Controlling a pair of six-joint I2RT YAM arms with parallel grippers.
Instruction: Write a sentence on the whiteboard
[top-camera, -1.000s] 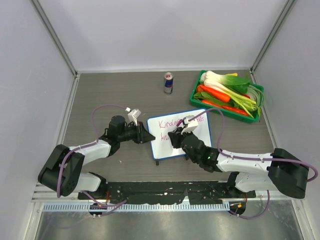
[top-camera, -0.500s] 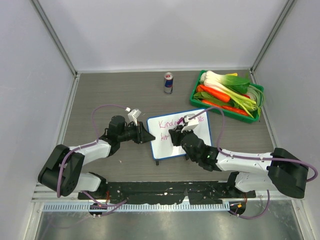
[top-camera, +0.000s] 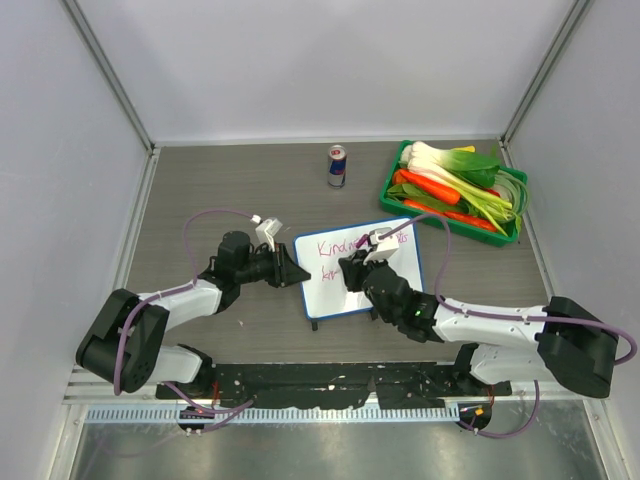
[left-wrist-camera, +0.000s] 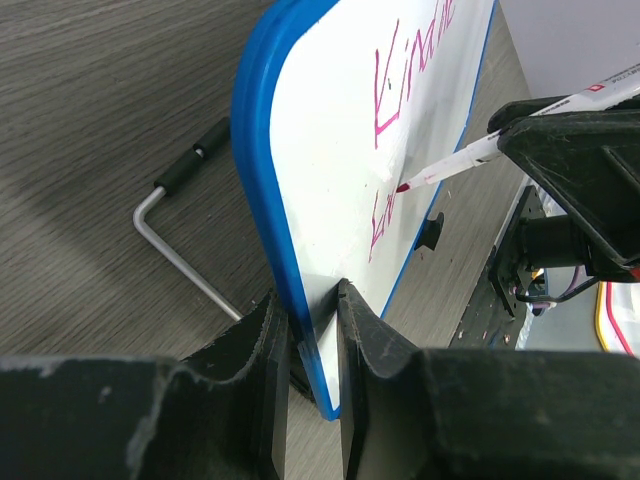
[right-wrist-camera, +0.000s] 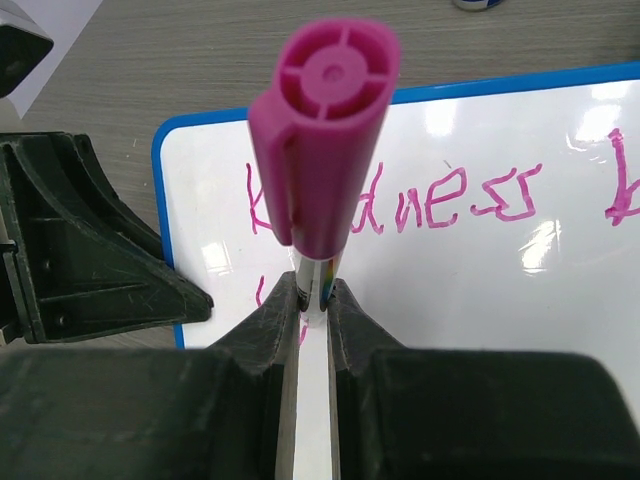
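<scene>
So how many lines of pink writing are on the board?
2: a long line across the top of the whiteboard, and a short one started beneath it at the left. The marker may hide some letters.

We take the whiteboard (top-camera: 322, 298) as our mark: it sits on the grey table (top-camera: 220, 180), with the sentence (top-camera: 335, 246) scrawled in pink across its far half. The left gripper (top-camera: 296, 272) pinches its left rim; the right gripper (top-camera: 350, 272) is over its middle, jaws hidden from us. Beyond it stands a can (top-camera: 338, 165), and past its far right corner a green crate (top-camera: 450, 223) of vegetables
</scene>
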